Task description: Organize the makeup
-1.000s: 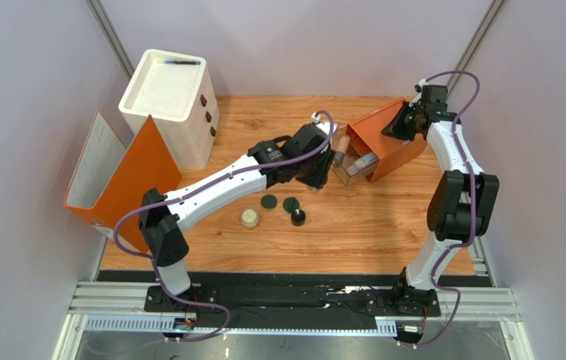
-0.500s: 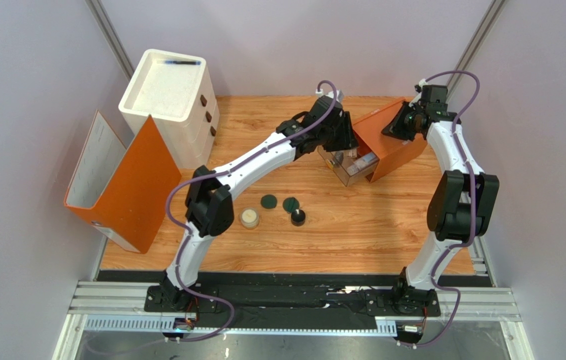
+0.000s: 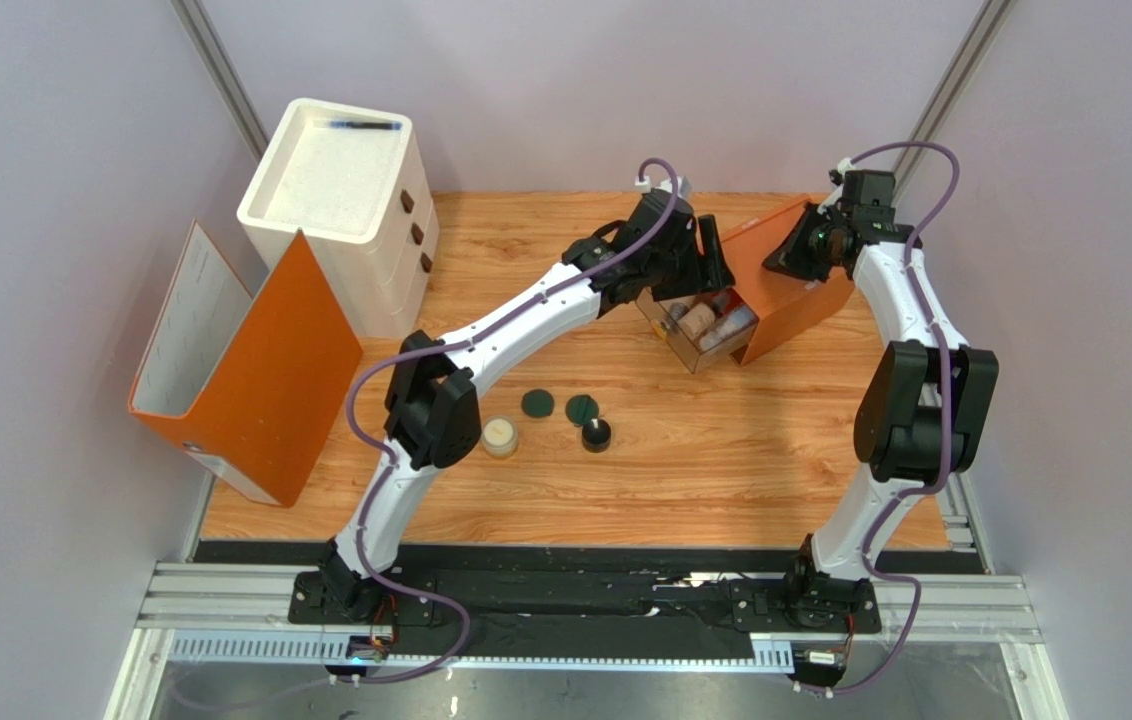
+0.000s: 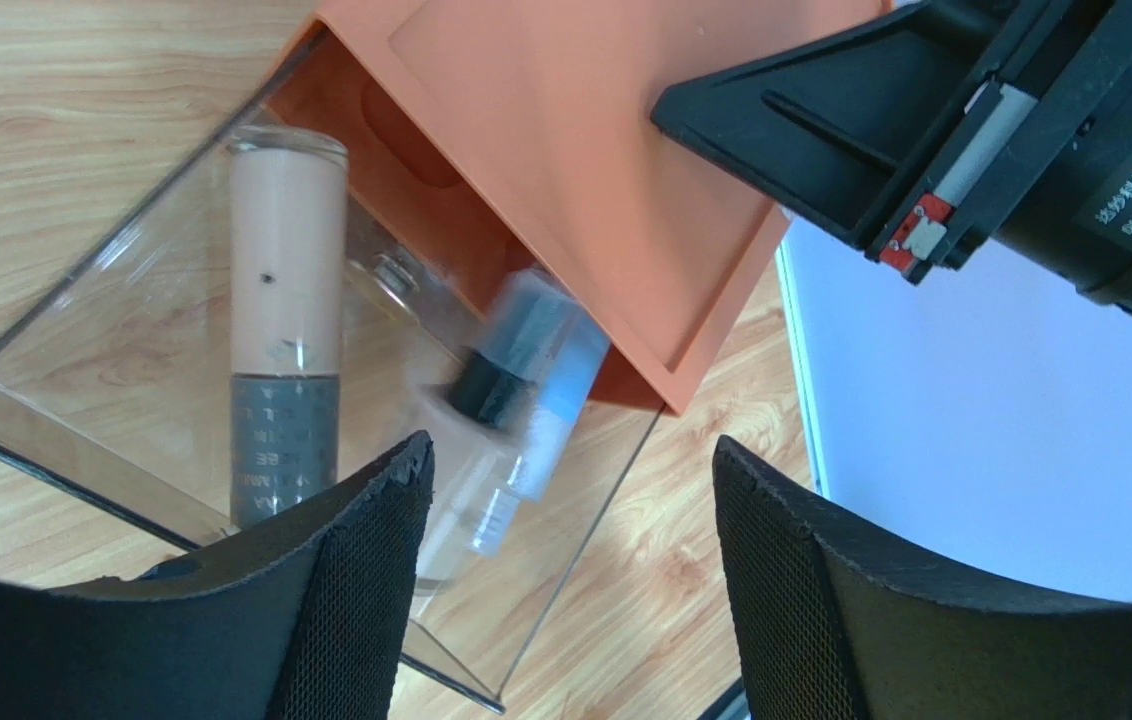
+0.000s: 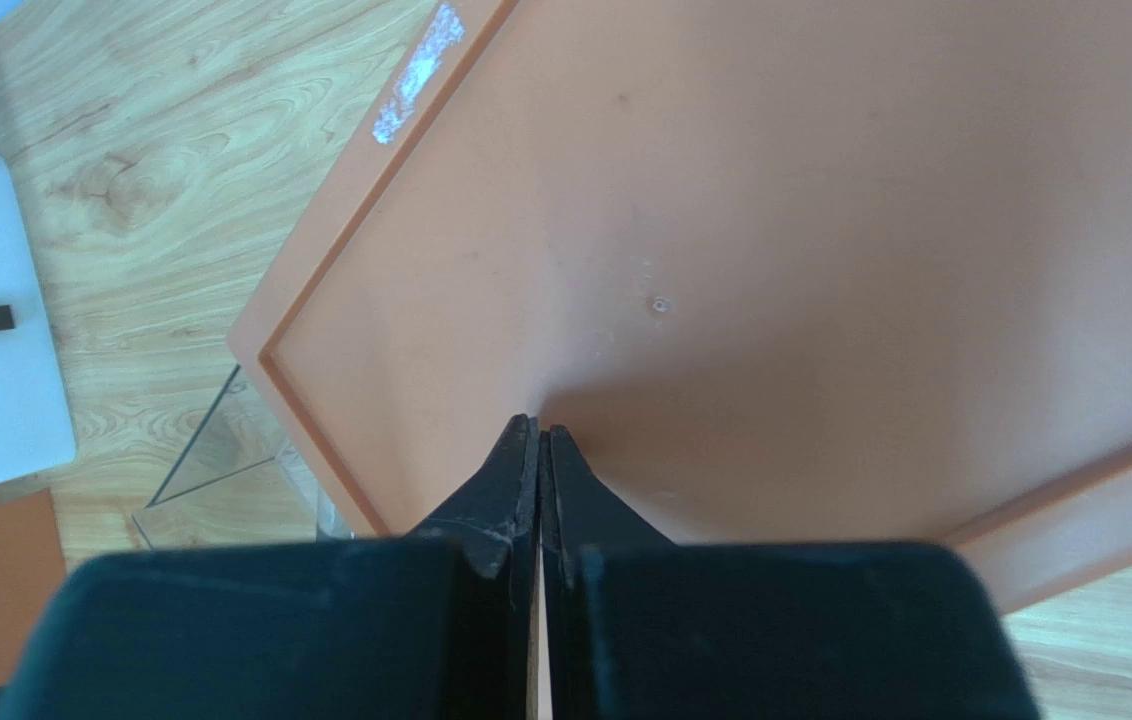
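White drawer unit (image 3: pixel 329 188), orange binder (image 3: pixel 269 368)

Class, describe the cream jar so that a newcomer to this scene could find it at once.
Start at the wooden table and find the cluster of four small round cosmetics near its middle. The cream jar is the leftmost of them. Its pale colour sets it apart from the two dark-green discs and the black jar.

Bright, even light from overhead leaves soft, short shadows on the light wooden table (image 3: pixel 768 450). The top view is sharp. In the left wrist view a clear dark-capped tube (image 4: pixel 512 398) is smeared by motion blur beside a crisp beige dark-capped tube (image 4: pixel 284 270). The orange drawer box (image 5: pixel 828 225) is evenly lit.
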Controlling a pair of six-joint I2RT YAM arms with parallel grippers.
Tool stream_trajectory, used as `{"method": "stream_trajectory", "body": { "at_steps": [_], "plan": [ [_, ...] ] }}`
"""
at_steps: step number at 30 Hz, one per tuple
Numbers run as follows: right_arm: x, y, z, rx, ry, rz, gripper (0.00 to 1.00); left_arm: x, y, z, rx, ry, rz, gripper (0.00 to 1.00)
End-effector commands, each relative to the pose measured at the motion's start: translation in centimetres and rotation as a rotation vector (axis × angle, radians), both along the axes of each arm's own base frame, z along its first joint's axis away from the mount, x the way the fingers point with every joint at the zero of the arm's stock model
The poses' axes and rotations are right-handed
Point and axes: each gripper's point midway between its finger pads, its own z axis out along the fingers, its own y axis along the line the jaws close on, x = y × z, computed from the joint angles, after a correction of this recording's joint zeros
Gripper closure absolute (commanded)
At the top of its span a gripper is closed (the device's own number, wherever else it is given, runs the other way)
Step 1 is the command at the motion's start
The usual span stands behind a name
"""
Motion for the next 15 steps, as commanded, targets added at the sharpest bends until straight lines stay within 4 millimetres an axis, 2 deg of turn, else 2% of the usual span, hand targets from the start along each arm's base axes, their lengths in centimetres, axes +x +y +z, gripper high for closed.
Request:
{"method": "stream_trajectory", "body": {
  "at_steps": [1, 3, 5, 7, 8, 9, 10, 11, 13, 14, 15],
  "plan": [
    [-10.2, 0.3, -11.4, -0.03, 0.539, 0.025, 0.99, 0.4, 0.8, 4.2, -0.049, -0.068, 0.018, 0.27],
    [-10.2, 0.3, -11.4, -0.03, 0.542, 0.026, 0.99, 0.3, 1.4, 4.5, -0.044, -0.077, 0.019, 0.3],
    [-10.2, 0.3, -11.3, -0.029, 0.539, 0.027, 1.0, 0.0, 2.3, 5.0, -0.04, -0.086, 0.02, 0.37],
    [-10.2, 0.3, -11.3, -0.029, 0.54, 0.028, 1.0, 0.3, 3.6, 4.9, -0.019, -0.103, 0.053, 0.51],
    [-10.2, 0.3, -11.4, -0.029, 0.539, 0.027, 1.0, -0.1, 4.8, 4.4, -0.006, -0.087, 0.068, 0.6],
    [-10.2, 0.4, -11.4, -0.028, 0.54, 0.029, 1.0, 0.3, 5.9, 4.2, -0.015, -0.072, 0.092, 0.84],
    [-10.2, 0.4, -11.4, -0.027, 0.54, 0.027, 1.0, 0.5, 6.5, 4.4, -0.036, -0.076, 0.101, 0.97],
    [-10.2, 0.4, -11.4, -0.028, 0.54, 0.029, 1.0, 0.0, 7.8, 3.5, -0.023, -0.055, 0.115, 1.0],
    [-10.2, 0.4, -11.4, -0.027, 0.541, 0.028, 1.0, 0.6, 10.1, 3.1, -0.037, -0.039, 0.177, 1.0],
    [-10.1, 0.4, -11.4, -0.028, 0.54, 0.029, 1.0, 0.0, 11.5, 1.9, -0.025, -0.01, 0.204, 1.0],
    [-10.2, 0.4, -11.6, -0.027, 0.544, 0.028, 1.0, 0.4, 12.4, 1.7, -0.033, -0.013, 0.23, 1.0]
  ]
}}
